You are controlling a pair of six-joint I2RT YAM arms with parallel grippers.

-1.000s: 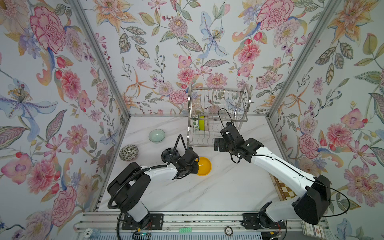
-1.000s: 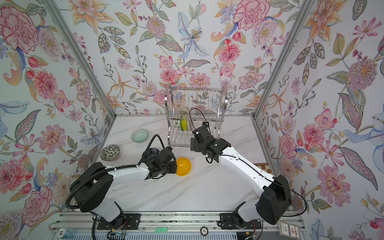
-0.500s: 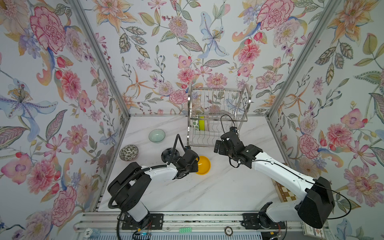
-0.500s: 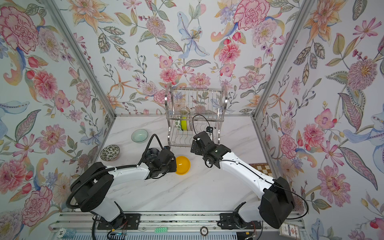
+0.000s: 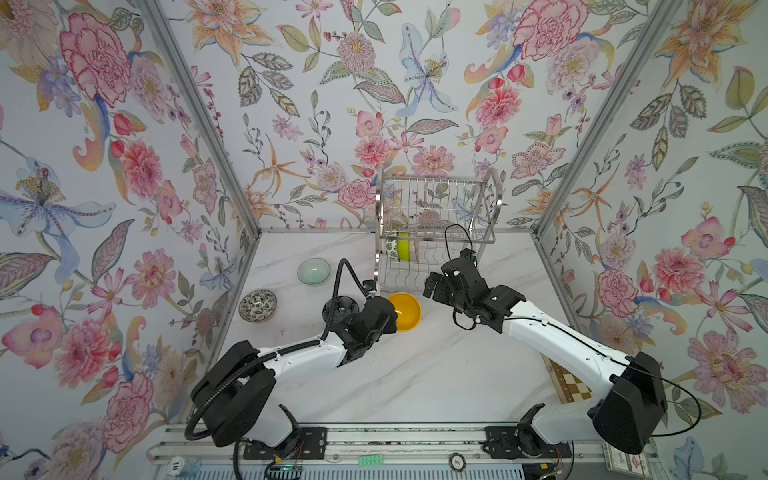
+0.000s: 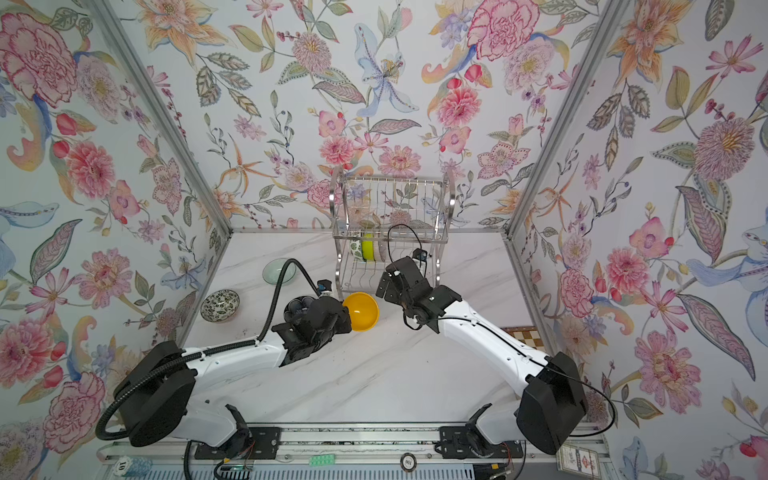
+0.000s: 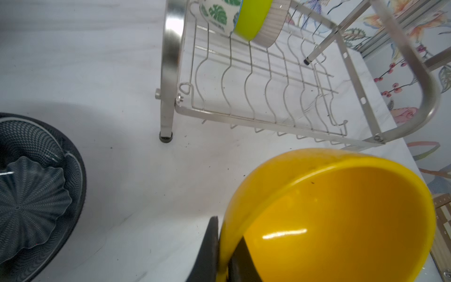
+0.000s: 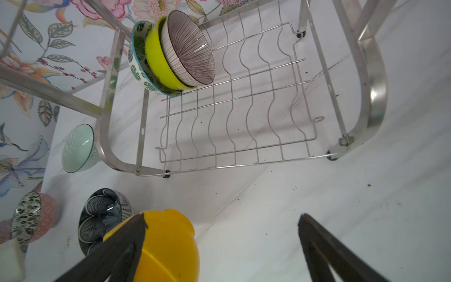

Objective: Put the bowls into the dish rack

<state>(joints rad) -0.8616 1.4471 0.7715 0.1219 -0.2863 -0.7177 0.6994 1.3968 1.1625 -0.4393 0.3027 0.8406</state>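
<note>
My left gripper (image 7: 225, 227) is shut on the rim of the orange-yellow bowl (image 7: 341, 219), which hangs tilted just in front of the dish rack (image 5: 436, 208). In both top views the bowl (image 6: 361, 311) sits between my two grippers. My right gripper (image 8: 222, 218) stands open beside it, with one finger in front of the bowl (image 8: 168, 244). Three bowls stand nested on edge on the rack's lower tier: green-leaf (image 8: 136, 56), lime green (image 8: 156, 61), pink striped (image 8: 188, 48). On the table lie the celadon bowl (image 5: 313, 272), the speckled bowl (image 5: 257, 305) and the dark navy bowl (image 7: 31, 190).
Floral walls close in the marble table on three sides. A wooden chessboard (image 5: 569, 382) lies at the table's right edge. The rack's metal leg (image 7: 167, 117) stands between the navy bowl and the held bowl. The rack's upper tier (image 6: 390, 199) holds nothing.
The left gripper has lifted and tilted the orange-yellow bowl toward the rack. The right gripper has stayed beside the bowl.
</note>
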